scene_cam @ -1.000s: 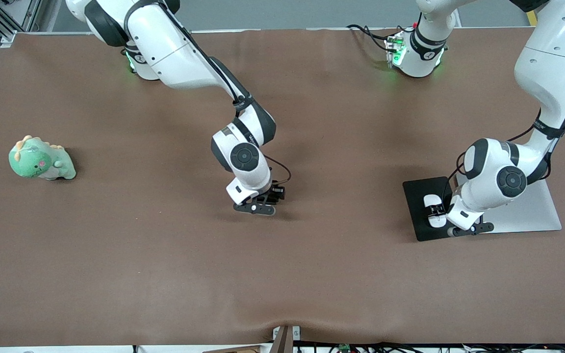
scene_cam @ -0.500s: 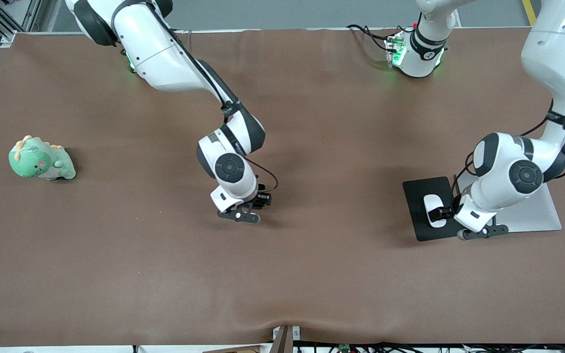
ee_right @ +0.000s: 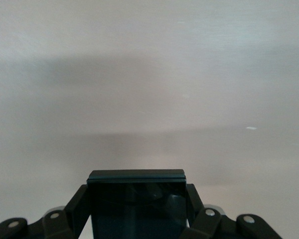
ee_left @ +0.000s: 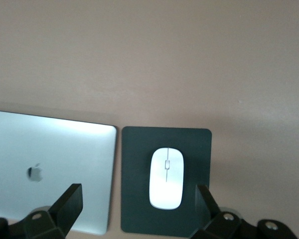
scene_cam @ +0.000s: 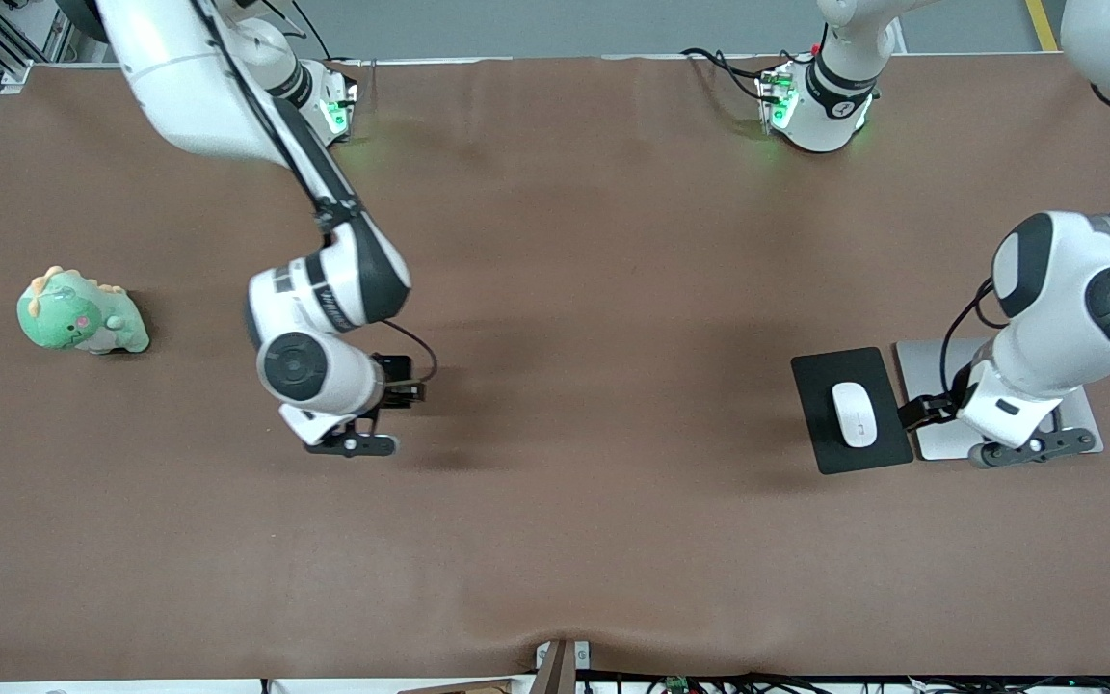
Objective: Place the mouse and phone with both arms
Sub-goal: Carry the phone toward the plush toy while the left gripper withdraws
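The white mouse (scene_cam: 854, 414) lies on the dark mouse pad (scene_cam: 820, 386) toward the left arm's end of the table. My left gripper (scene_cam: 1032, 445) is open and empty, raised over the silver laptop (scene_cam: 916, 359) beside the pad. The left wrist view shows the mouse (ee_left: 166, 178) on the pad (ee_left: 134, 149), free between my spread fingertips (ee_left: 70, 201). My right gripper (scene_cam: 351, 443) hangs over bare table toward the right arm's end. In the right wrist view it (ee_right: 137, 211) is shut on the black phone (ee_right: 137, 199). The phone is hidden in the front view.
A green dinosaur plush (scene_cam: 78, 313) sits near the right arm's end of the table. The closed silver laptop (ee_left: 45, 159) lies flat beside the mouse pad. The brown table cover (scene_cam: 594, 540) is bare in the middle and along the edge nearest the front camera.
My left gripper let go of the mouse on the pad and rose away over the laptop. My right gripper carried the phone toward the right arm's end of the table.
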